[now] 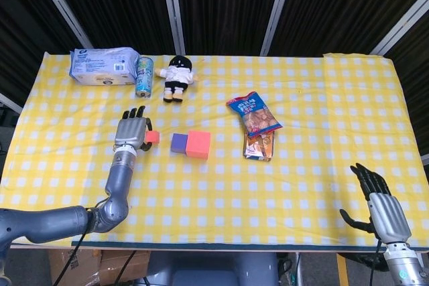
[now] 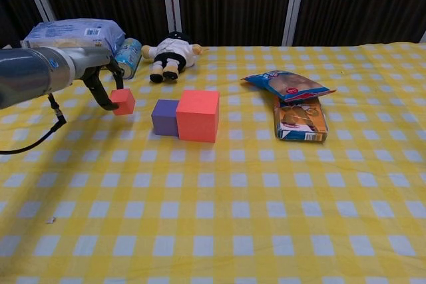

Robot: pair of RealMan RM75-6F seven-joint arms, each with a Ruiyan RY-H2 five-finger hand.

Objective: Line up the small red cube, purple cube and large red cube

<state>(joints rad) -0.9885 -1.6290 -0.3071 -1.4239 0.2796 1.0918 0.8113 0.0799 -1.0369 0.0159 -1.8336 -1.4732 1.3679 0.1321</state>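
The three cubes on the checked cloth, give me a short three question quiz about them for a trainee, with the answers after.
1. True or false: the purple cube touches the large red cube.
2. Which hand holds the small red cube? A) left hand B) right hand C) neither
3. Fill in: in the head view, the small red cube is on the ___ side of the purple cube.

Key
1. True; in both views they sit side by side with no gap.
2. A; the left hand pinches it, while the right hand is at the near table edge, holding nothing.
3. Left, with a gap between them.
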